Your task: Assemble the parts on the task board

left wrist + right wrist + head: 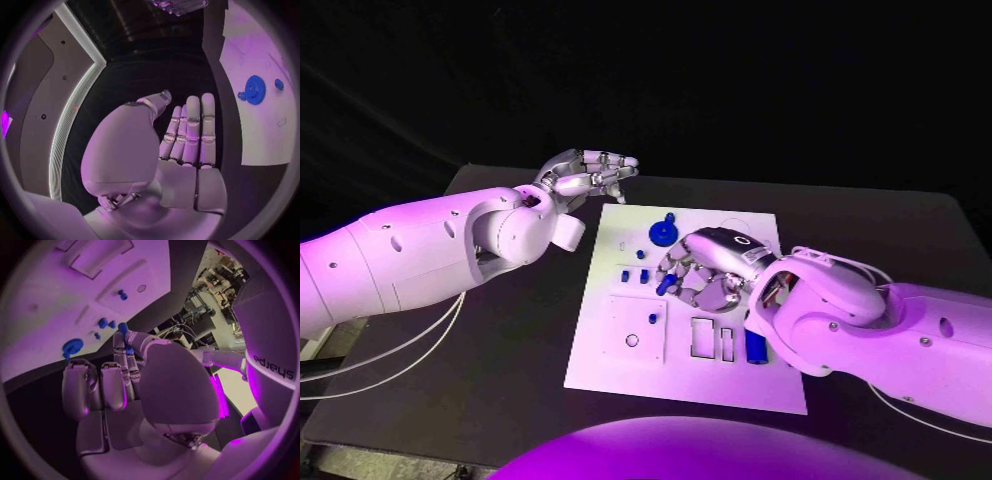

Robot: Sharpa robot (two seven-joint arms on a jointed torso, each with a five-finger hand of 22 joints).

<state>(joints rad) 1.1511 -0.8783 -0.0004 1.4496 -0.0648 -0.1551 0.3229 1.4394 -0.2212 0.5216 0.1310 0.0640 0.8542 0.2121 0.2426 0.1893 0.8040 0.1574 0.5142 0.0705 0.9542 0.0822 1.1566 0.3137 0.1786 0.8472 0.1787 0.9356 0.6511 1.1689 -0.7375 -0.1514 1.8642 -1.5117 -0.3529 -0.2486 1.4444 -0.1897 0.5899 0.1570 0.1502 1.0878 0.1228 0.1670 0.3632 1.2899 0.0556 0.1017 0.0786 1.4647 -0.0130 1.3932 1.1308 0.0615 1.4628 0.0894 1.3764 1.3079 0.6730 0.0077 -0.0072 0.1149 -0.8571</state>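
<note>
Pinching a blue part (666, 284) — right hand (705, 272).

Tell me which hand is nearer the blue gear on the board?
Right. The right hand hovers over the board right beside the blue gear; the left hand is raised beyond the board's far corner.

1. The head view looks obliquely down from behind the task board's near edge.
2. The left wrist view sits close behind the left hand (187, 135), beside the board.
3. The right wrist view sits close over the board; both wrist views share the blue gear (254, 89).
</note>
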